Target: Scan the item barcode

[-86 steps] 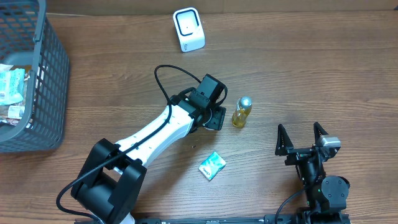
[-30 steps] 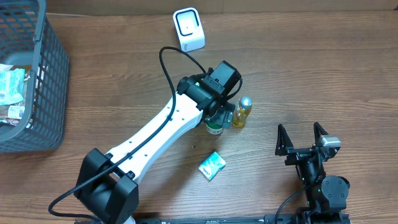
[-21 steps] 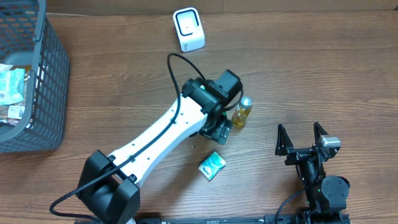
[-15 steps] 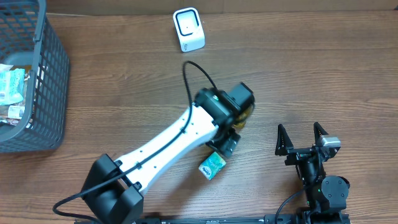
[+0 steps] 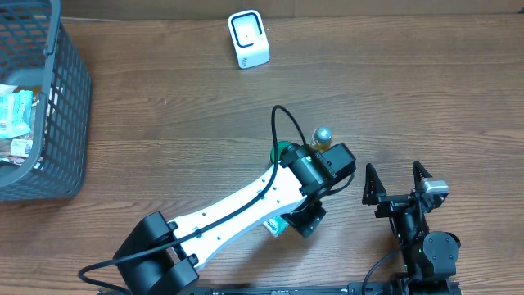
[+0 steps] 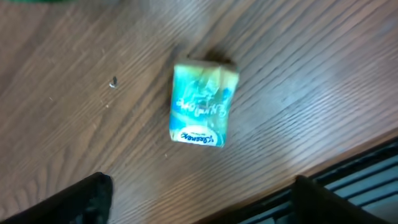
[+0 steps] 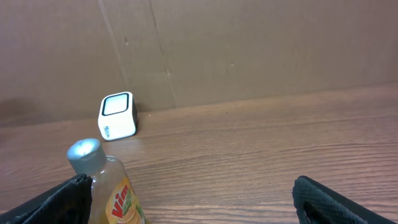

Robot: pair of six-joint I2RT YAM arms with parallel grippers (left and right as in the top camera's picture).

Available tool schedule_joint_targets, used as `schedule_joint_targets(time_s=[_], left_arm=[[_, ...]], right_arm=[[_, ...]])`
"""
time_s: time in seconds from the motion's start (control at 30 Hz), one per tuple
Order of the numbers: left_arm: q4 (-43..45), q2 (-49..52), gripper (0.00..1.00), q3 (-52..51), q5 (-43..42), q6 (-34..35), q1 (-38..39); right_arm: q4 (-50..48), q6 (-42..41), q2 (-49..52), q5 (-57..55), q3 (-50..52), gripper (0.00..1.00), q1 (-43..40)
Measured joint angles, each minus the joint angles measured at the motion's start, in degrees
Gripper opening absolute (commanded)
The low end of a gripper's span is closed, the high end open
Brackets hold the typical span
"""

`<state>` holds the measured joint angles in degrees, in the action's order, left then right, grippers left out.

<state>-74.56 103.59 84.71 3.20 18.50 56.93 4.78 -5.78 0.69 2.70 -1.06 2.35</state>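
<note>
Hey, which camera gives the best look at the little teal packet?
Left wrist view: the teal packet lies whole and uncovered mid-frame. Overhead shows only a corner under the left arm. The right wrist view misses it.

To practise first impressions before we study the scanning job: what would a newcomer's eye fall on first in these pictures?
The white arm slanting across the table, the left gripper at its end open over a small teal packet. Next, the yellow bottle with a silver cap beside the arm, and the white scanner at the table's far edge.
</note>
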Motion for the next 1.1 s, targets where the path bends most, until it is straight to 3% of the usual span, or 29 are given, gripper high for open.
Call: schedule_joint_targets(time_s=[0.07, 0.1, 0.2, 0.27, 0.3, 0.43, 0.6, 1.1], left_arm=[[1.03, 0.00, 0.84, -2.21, -0.24, 0.00, 0.00], [1.73, 0.00, 0.74, -3.26, -0.44, 0.00, 0.00], [3.78, 0.04, 0.31, -5.46, -1.29, 0.46, 0.00], [4.72, 0.04, 0.08, -6.34, -1.92, 0.66, 0.00], [4.79, 0.04, 0.04, -6.54, -2.12, 0.59, 0.00], [6.08, 0.04, 0.06, -6.80, -3.91, -0.57, 0.00], [8.46, 0.04, 0.26, -7.61, -5.77, -2.82, 0.00], [16.39, 0.04, 0.37, -14.19, -6.43, -1.97, 0.00]], right_arm=[[0.00, 0.00, 0.00, 0.00, 0.00, 1.00, 0.00], [-0.02, 0.00, 0.00, -0.02, 0.00, 1.00, 0.00], [-0.02, 0.02, 0.00, 0.02, 0.00, 1.00, 0.00], [-0.02, -0.02, 0.00, -0.02, 0.00, 1.00, 0.00], [-0.02, -0.02, 0.00, 0.00, 0.00, 1.00, 0.00], [0.00, -0.02, 0.00, -0.02, 0.00, 1.00, 0.00], [-0.02, 0.00, 0.00, 0.00, 0.00, 1.00, 0.00], [0.00, -0.02, 0.00, -0.02, 0.00, 1.00, 0.00]])
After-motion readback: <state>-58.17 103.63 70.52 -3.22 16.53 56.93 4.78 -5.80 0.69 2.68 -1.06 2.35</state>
